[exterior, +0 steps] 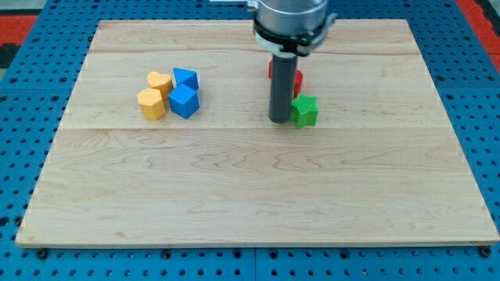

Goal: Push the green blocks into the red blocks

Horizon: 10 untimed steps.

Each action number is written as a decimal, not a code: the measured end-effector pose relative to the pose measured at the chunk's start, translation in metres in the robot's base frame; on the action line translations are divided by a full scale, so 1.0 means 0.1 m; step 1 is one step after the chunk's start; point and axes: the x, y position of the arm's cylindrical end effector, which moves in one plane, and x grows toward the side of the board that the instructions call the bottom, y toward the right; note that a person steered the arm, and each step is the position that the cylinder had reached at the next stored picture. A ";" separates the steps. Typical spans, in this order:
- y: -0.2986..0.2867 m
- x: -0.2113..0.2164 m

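My tip (279, 119) rests on the board just left of a green star-shaped block (305, 112), close to or touching its left side. A red block (296, 79) lies just above the green one, mostly hidden behind the rod; its shape cannot be made out. Only one green block shows. The rod comes down from the arm head (291, 23) at the view's top.
At the view's left stands a cluster: a yellow heart-shaped block (160, 81), a yellow hexagonal block (151, 103), a blue block (186, 79) and a blue cube-like block (184, 101). The wooden board (250, 203) lies on a blue pegboard.
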 end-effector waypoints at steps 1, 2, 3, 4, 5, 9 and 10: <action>-0.19 -0.14; -0.19 -0.27; -0.19 -0.32; 0.04 0.44; 0.30 0.44; 0.06 -0.06; 0.06 -0.06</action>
